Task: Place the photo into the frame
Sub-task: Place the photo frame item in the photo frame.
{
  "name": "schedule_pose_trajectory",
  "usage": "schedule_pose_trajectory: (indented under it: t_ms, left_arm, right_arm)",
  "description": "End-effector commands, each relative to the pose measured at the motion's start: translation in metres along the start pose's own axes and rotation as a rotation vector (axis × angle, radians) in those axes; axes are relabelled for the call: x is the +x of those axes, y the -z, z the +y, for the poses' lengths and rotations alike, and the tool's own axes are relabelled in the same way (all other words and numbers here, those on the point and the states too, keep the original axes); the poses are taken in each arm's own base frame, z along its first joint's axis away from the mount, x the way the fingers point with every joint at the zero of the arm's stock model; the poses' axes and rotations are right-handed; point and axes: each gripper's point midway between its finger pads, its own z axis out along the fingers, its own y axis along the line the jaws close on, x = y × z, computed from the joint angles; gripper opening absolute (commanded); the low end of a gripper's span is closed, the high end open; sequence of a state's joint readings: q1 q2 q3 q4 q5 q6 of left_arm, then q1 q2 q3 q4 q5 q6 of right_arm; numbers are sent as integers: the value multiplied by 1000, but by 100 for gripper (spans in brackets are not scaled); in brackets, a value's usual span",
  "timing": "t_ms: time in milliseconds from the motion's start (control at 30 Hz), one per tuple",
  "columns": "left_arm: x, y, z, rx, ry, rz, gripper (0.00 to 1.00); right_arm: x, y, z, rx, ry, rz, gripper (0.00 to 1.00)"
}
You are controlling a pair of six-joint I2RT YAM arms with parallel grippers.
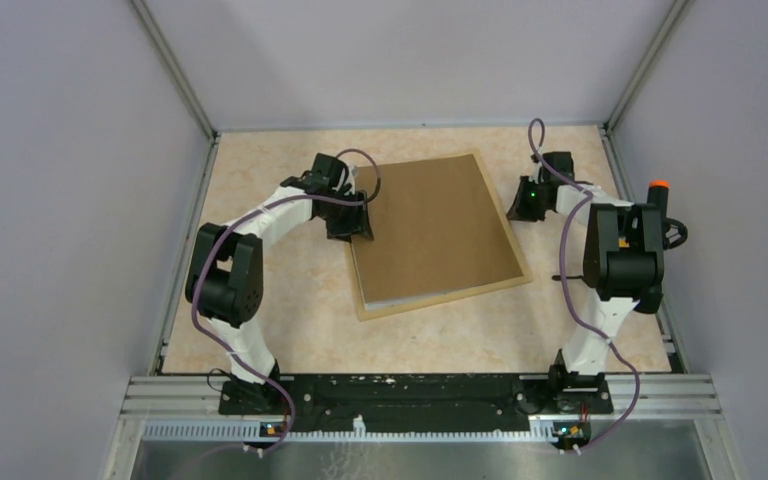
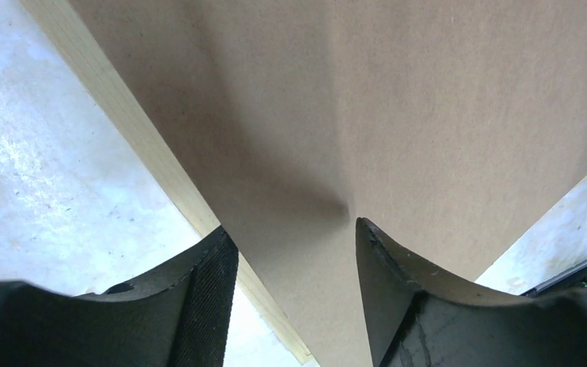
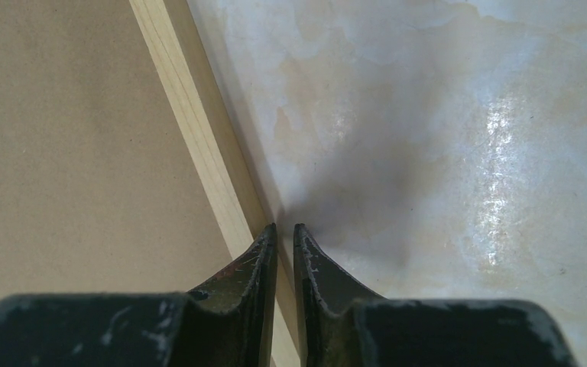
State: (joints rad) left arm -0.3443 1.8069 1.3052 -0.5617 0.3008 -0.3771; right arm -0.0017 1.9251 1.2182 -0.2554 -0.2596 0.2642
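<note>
Logging frame (image 1: 516,262) flat on table (image 1: 290,335), long axis near-to-far, brown board (image 1: 430,225) covering it; photo not visible; left gripper (image 1: 360,226) spread over its left edge; right gripper (image 1: 520,207) pressed together just outside right edge.

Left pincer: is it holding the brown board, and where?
No, nothing is held. The left pincer stands open, one fingertip on the brown board.

Top camera looked steeply down from above the near edge over the whole table (image 1: 410,340). Both wrist cameras faced down at close range (left over the brown board (image 2: 428,115), right along the frame (image 3: 202,145)), sharing that board.
</note>
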Motion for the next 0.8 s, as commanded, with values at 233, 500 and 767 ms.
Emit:
schedule_pose_trajectory:
  t_ms: [233,500,767]
  left_arm:
    - [-22,44,-25,67,-51,-116,70]
    - [-16,57,-16,97,-32,-149,70]
    - [-2,28,-1,74,46,-103,74]
  right_arm:
    - [15,-7,16,-56,3,48,15]
    - [17,-9,17,-61,4,53,15]
    - [17,-8,16,-58,6,54,15]
